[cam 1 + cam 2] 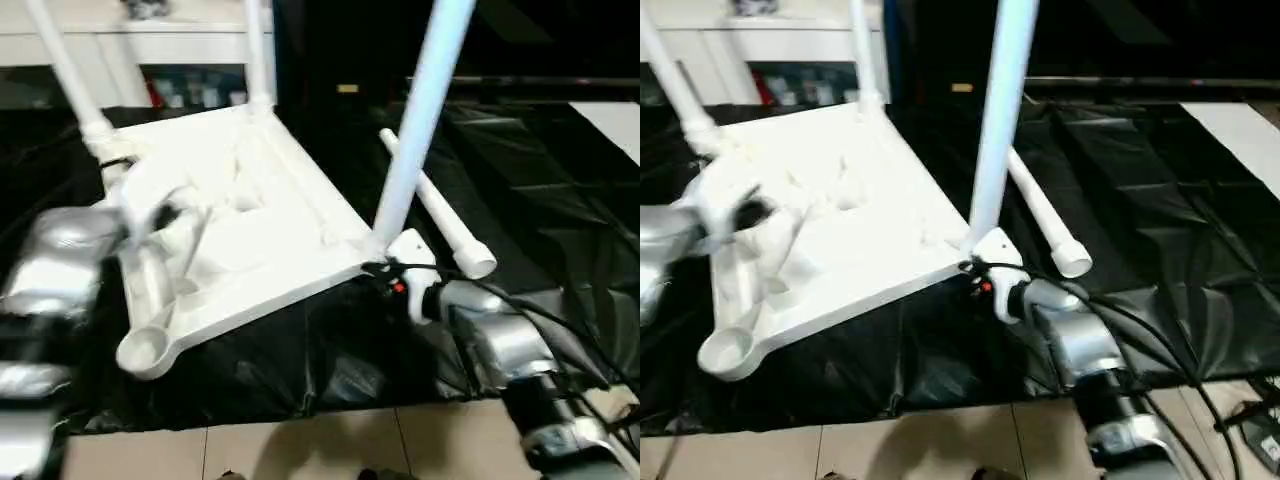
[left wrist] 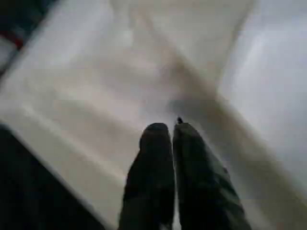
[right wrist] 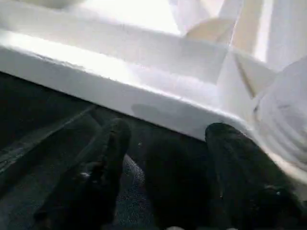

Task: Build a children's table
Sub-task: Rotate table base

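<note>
The children's table lies upside down on a black sheet, its white tabletop [image 1: 265, 235] showing the ribbed underside. Three white legs stand in corner sockets, the nearest one [image 1: 420, 110] at the front right corner. Another leg [image 1: 440, 215] lies loose on the sheet to the right. The front left socket [image 1: 145, 350] holds nothing. My left gripper [image 2: 171, 128] is shut and hovers over the ribbed underside near the left side, holding nothing. My right gripper [image 3: 168, 128] is open, low at the front right corner, with the tabletop's edge [image 3: 144, 91] just beyond its fingertips.
A white cabinet [image 1: 150, 45] stands behind the tabletop. The black sheet [image 1: 560, 200] covers the floor to the right and back. Pale floor tiles [image 1: 300, 450] run along the front. Black cables trail over my right forearm [image 1: 500, 340].
</note>
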You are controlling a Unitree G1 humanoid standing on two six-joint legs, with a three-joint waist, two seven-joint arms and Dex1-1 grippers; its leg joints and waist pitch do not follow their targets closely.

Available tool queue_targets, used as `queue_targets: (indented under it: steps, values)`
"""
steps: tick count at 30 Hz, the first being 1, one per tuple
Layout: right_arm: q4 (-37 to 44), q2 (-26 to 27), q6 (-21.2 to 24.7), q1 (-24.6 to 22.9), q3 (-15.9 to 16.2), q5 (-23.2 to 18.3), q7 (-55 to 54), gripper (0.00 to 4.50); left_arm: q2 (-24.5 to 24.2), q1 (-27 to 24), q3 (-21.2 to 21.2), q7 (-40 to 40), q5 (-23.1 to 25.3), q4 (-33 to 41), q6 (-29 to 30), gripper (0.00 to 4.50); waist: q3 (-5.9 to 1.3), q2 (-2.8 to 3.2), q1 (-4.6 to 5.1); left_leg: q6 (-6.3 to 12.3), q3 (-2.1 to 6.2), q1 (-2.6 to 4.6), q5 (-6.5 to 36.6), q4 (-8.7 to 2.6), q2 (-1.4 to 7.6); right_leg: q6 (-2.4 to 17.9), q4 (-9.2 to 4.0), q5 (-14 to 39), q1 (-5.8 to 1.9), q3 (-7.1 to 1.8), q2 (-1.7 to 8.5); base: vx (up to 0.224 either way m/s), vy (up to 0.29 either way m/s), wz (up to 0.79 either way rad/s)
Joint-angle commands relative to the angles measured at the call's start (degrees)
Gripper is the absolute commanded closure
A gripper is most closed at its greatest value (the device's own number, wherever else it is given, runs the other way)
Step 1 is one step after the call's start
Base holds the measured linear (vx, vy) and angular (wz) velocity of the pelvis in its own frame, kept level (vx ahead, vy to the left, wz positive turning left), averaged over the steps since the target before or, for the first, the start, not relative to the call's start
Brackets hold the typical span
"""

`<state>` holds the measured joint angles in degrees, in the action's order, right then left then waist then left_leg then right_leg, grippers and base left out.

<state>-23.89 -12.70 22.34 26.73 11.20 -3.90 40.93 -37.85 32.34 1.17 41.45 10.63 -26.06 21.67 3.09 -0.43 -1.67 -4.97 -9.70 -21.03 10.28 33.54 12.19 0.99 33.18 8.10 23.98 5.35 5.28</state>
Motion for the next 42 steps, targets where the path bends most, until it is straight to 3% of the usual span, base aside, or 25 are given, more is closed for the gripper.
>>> queue_targets:
  steps: [1, 5, 6, 11, 12, 15, 18, 23, 26, 31, 35, 42]
  values:
    - [-1.23, 0.7, 0.29, 1.39, 0.65, 0.51, -1.07, 1.97, -0.16, -1.02, 2.19, 2.17, 0.42, 1.13, 0.66, 4.47, -3.63, 0.7, -0.04, -0.26, -0.09, 0.81, 15.7, -4.37, 0.84, 10.48, -3.25, 18.09, -2.88, -2.59, 2.44, 0.0, 0.0, 0.0]
    - [-3.11, 1.43, 0.36, 2.56, 0.67, 1.41, -2.33, 2.17, -0.62, -3.25, 5.27, 5.04, 0.37, 1.66, 1.27, 4.5, -3.64, 0.73, -0.13, -1.12, 0.07, 0.91, 17.66, -4.48, 0.85, 10.24, -3.32, 18.75, -2.87, -2.63, 2.51, 0.0, 0.0, 0.0]
    - [-3.51, 1.5, 0.39, 2.84, 0.84, 1.67, -2.93, 2.41, -0.74, -3.54, 5.97, 5.5, 0.63, 1.54, 1.49, 4.5, -3.53, 0.92, -0.14, -1.18, 0.07, 0.98, 18.05, -4.47, 0.77, 10.26, -3.36, 19.07, -2.79, -2.63, 2.51, 0.0, 0.0, 0.0]
    - [-5.02, 1.94, -0.43, 3.64, 0.7, 2.39, -4.8, 2.85, -1.58, -3.5, 7.47, 5.3, 2.79, 1.1, 1.99, 4.5, -3.71, 0.87, -0.08, -1.14, 0.06, 0.8, 16.95, -4.3, 0.58, 9.96, -3.23, 18.47, -3.08, -2.73, 2.49, 0.0, 0.0, 0.0]
    - [-6.33, 2.2, -1.37, 4.26, 0.67, 2.82, -5.09, 2.95, -1.58, -3.1, 6.76, 4.21, 2.91, 1.28, 1.72, 4.5, -3.75, 1.2, -0.09, -1.2, 0.11, 0.83, 16.89, -4.28, 0.6, 10.08, -3.09, 18.12, -3.07, -2.73, 2.51, 0.0, 0.0, 0.0]
    - [-7.52, 2.29, -2.67, 4.88, 0.5, 3.09, -5.37, 3.18, -0.51, -1.42, 3.93, 0.16, 1.69, 0.85, 0.74, 4.5, -3.85, 0.8, 0.09, -1.13, 0.03, 0.78, 16.71, -4.13, 0.51, 10.56, -3.01, 17.48, -3.13, -2.69, 2.42, 0.0, 0.0, 0.0]
    - [-7.97, 2.33, -2.92, 5.35, -0.06, 2.74, -5.22, 3.47, -0.82, 0.67, 1.19, -4.16, 1.24, 0.92, 0.82, 4.5, -3.79, 0.87, 0.08, -0.91, 0.02, 0.84, 17.06, -4.1, 0.52, 10.67, -3.05, 17.7, -3.08, -2.62, 2.27, 0.0, 0.0, 0.0]
    - [-8.4, 2.35, -3.37, 5.41, 0.02, 2.79, -5.02, 3.81, -2.24, 0.78, 1.11, -5.08, 2.4, 1.24, 2.23, 4.5, -3.82, 0.62, -0.03, -0.84, 0.15, 0.75, 16.45, -4.07, 0.53, 10.42, -2.86, 17.69, -3.19, -2.57, 2.35, 0.0, 0.0, 0.0]
    - [-9.74, 2.74, -4.31, 5.92, 0.07, 2.99, -5.23, 4.09, -4.13, -1.81, 5.41, -1.49, 5.09, 1.44, 3.1, 4.5, -3.87, 0.72, 0.08, -0.66, 0.05, 0.75, 15.35, -4.03, 0.59, 10.79, -2.79, 16.55, -3.05, -2.69, 2.39, 0.0, 0.0, 0.0]
    - [-13.4, 3.89, -6.17, 8.12, -0.56, 3.35, -7.45, 4.42, -5.07, -5.58, 11.44, 8.01, 4.67, 2.33, 2.48, 4.5, -3.84, 1.27, 0.28, -1.18, 0.02, 0.94, 16.65, -4.11, 0.69, 12.34, -2.75, 15.41, -2.83, -2.77, 2.37, 0.0, 0.0, 0.0]
    - [-16.79, 4.54, -8.23, 10.05, -1.17, 3.63, -9.2, 4.47, -6.1, -6.69, 14.41, 13.18, 4.21, 2.93, 2.07, 4.5, -3.51, 1.06, 0.54, -1.62, 0.19, 0.97, 19.83, -4.19, 0.53, 11.25, -3.17, 20.06, -2.79, -2.8, 2.6, 0.0, 0.0, 0.0]
    - [-24.24, 6.54, -12.53, 14.63, -2.47, 3.42, -11.96, 4.47, -6.48, -9.62, 17.35, 29.82, -6.58, 15.95, 5.86, 4.5, -3.48, 1.17, 0.72, -2.03, 0.08, 1.15, 20.34, -4.19, 0.47, 12.33, -2.88, 20.55, -2.66, -3.1, 2.5, 0.0, 0.0, 0.0]
